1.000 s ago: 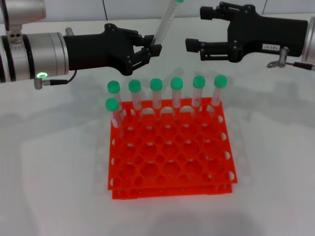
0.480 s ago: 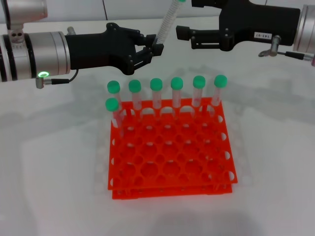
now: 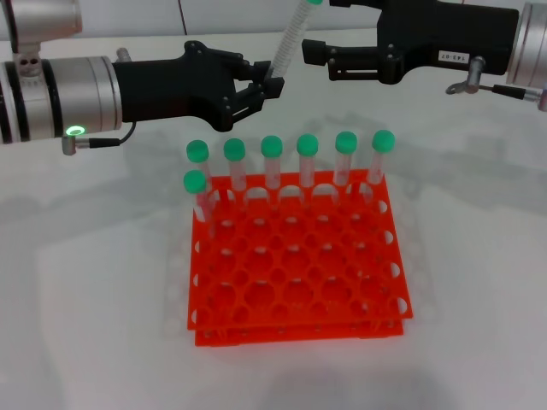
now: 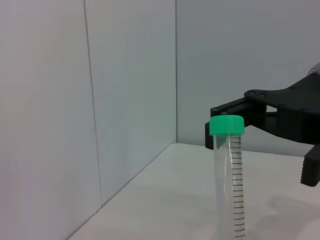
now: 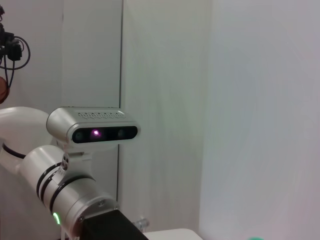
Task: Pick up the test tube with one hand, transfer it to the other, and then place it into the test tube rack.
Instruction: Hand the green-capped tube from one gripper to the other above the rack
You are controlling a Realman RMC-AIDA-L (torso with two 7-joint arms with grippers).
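Holding the light, slick tube [image 3: 289,38] low, the left gripper [image 3: 263,85] is clamped on it; the right gripper [image 3: 314,53], fingers apart, should take the upper shaft.

Seven green-capped tubes [image 3: 272,158] stood upright in a red rack; six far row, one left.

Held test tube [image 3: 289,41] above and behind rack [image 3: 295,265].
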